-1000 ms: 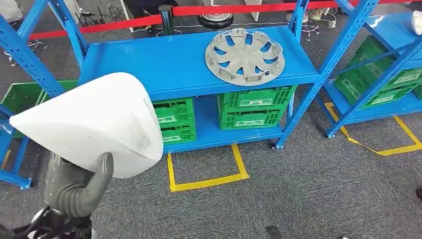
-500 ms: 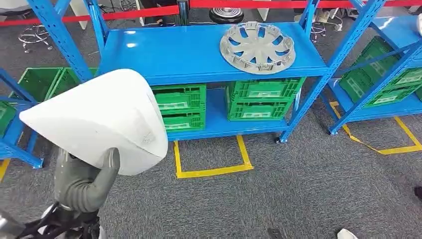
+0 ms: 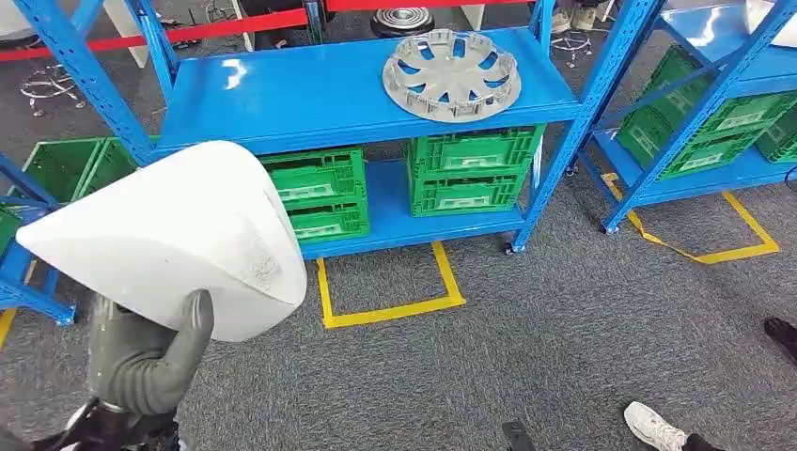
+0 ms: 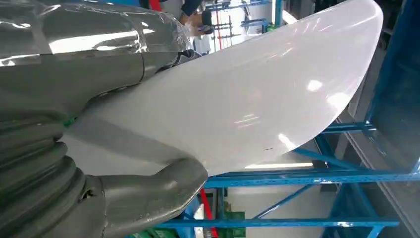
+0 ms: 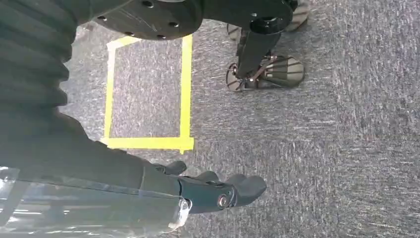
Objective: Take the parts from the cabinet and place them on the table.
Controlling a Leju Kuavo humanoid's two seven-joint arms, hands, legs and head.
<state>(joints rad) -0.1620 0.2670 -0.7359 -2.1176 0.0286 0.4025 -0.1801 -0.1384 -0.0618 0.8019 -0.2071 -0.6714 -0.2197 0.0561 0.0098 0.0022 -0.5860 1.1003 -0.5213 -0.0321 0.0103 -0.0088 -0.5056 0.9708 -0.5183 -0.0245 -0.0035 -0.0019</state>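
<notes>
1. Right now your left hand (image 3: 141, 362) grips the large white shell part (image 3: 169, 235) from below, the thumb pressed up against its lower edge; the left wrist view shows the thumb and another finger clamping the glossy curved surface between them
2. Your right hand (image 5: 213, 191) hangs over the grey carpet (image 3: 564, 357) near the yellow tape square (image 3: 390, 301), fingers loosely curled and holding nothing
3. The part is off the shelving and carried in the air at your left side, in front of the blue rack (image 3: 348, 94). You have no table in sight, so I judge the carry as only partway done
4. A grey wheel cover (image 3: 451, 73) lies on the rack's top shelf, toward its right end reaching the front edge; green crates (image 3: 470, 174) fill the lower shelf
5. Main risk: the shell is smooth, wide and held at one edge by one hand. It could pivot or slide out if you turn or step sharply
6. Second risk: the part hides much of your lower-left view, so you could clip the blue upright (image 3: 85, 75) or the low rack at the left edge with its far rim
7. Mind the person's shoe (image 3: 653, 427) at the lower right when you turn that way
</notes>
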